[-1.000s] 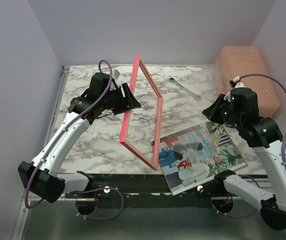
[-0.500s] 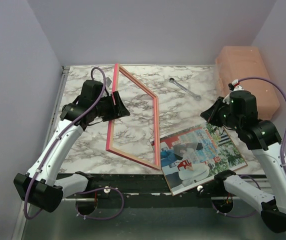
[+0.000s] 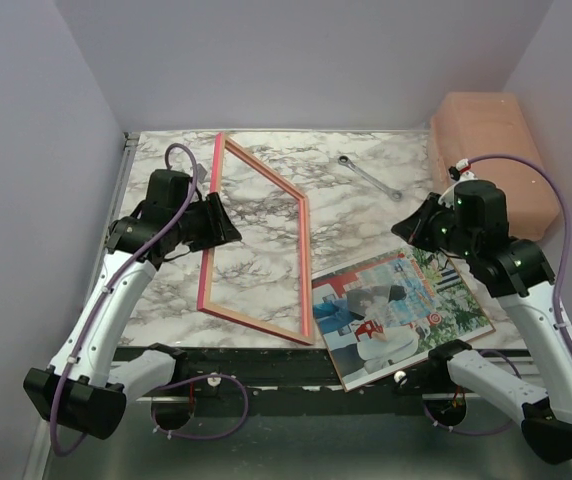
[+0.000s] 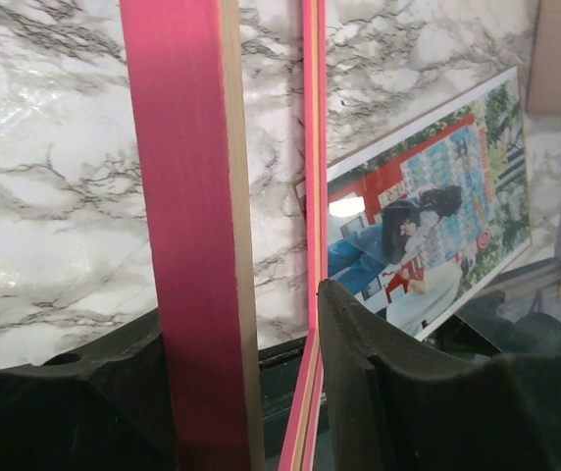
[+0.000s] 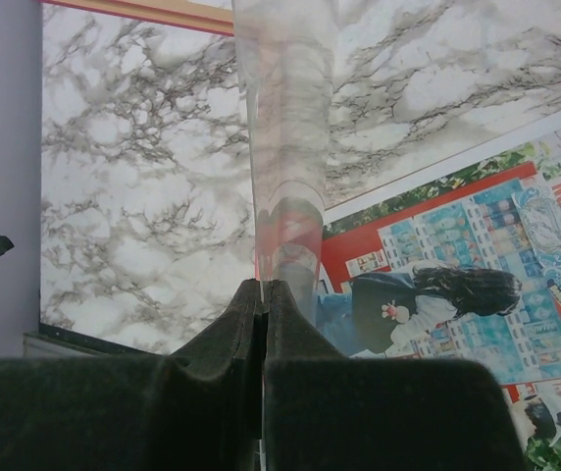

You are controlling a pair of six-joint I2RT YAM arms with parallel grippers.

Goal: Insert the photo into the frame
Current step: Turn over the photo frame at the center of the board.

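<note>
The frame (image 3: 307, 265) is found on the left-centre of the marble table (image 3: 166, 290), pink face visible, with its near rail close to the front edge and its far corner towards the rear wall. Its left rail is straddled by the left gripper (image 3: 221, 222). In the left wrist view the fingers (image 4: 379, 392) are seen on either side of that rail, parted, with a gap showing on the right side, so no clamping is observed. The rail is seen raised above the table, and the opposite rail lies lower, just beside the photo (image 3: 401, 305). Contact between the two cannot be determined. The photo is laid picture-side up at the near right of the table, angled, with its near corner over the front edge. The right gripper (image 5: 263, 294) is held above the photo's far edge, fingers (image 5: 212, 343) pressed together on a clear sheet (image 5: 285, 128) seen edge-on. A wrench (image 3: 369, 178) and a pinkish box (image 3: 491, 150) are noted at the far right.
</note>
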